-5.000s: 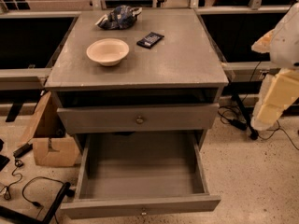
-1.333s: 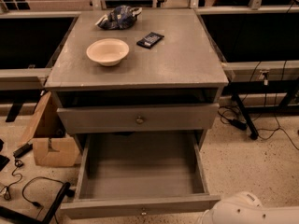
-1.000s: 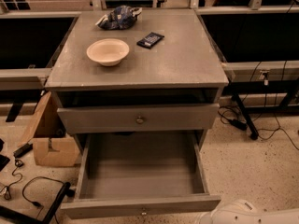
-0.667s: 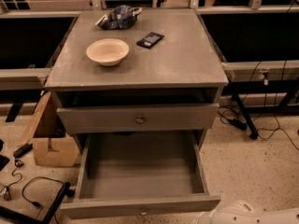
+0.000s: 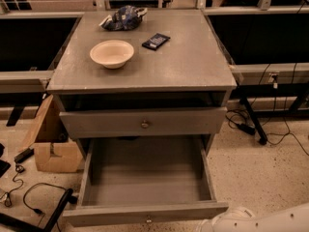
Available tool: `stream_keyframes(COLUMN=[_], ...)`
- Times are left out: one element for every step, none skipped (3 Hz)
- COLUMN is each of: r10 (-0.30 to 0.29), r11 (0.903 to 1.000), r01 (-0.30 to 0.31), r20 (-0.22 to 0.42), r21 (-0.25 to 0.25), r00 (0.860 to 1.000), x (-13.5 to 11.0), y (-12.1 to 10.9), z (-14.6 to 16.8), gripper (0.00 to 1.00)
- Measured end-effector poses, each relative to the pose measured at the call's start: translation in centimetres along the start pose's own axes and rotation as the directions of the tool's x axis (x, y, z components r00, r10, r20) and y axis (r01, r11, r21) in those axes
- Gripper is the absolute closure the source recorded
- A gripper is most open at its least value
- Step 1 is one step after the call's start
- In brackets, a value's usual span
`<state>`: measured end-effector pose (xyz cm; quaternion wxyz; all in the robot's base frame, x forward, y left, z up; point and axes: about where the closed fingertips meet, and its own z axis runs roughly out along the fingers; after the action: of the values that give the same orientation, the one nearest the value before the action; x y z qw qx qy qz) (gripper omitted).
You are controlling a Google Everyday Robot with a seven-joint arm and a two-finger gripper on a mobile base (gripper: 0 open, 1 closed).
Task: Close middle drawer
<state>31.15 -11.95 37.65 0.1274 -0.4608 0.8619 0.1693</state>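
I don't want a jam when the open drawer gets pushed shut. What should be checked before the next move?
1. Middle drawer pulled out, ready to push: ok.
2. Its inside bare, nothing to jam: ok.
3. Knob on the front panel unobstructed: ok.
4. Pincer lined up with that panel: cannot tell; it is out of view, only the white arm shows at bottom right.
5. Bowl well back from the cabinet front edge: ok.

The wide, shallow grey wooden middle drawer (image 5: 145, 190) stands pulled out toward the near side, with a small round metal knob (image 5: 148, 220) on its low front. The robot's white arm (image 5: 275, 220) shows at near right. The gripper is out of frame.
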Motion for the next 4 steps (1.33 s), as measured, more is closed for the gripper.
stream_keyframes(r10=[-0.057,-0.146,-0.205,-0.221], r11=[0.9983,0.9883,0.9764,0.9723], r01=[0.057,0.142,0.197,0.211], r20=[0.018,0.063,0.086,0.097], r21=[0.007,0.054,0.087,0.100], r00=[0.998,0.987,0.975,0.970], x=[0.7,-0.1,-1.3,-2.1], y=[-1.9,-5.0,-6.7,-7.1], z=[3.3,5.5,7.0,8.0], gripper=[1.00,1.00,1.00,1.00])
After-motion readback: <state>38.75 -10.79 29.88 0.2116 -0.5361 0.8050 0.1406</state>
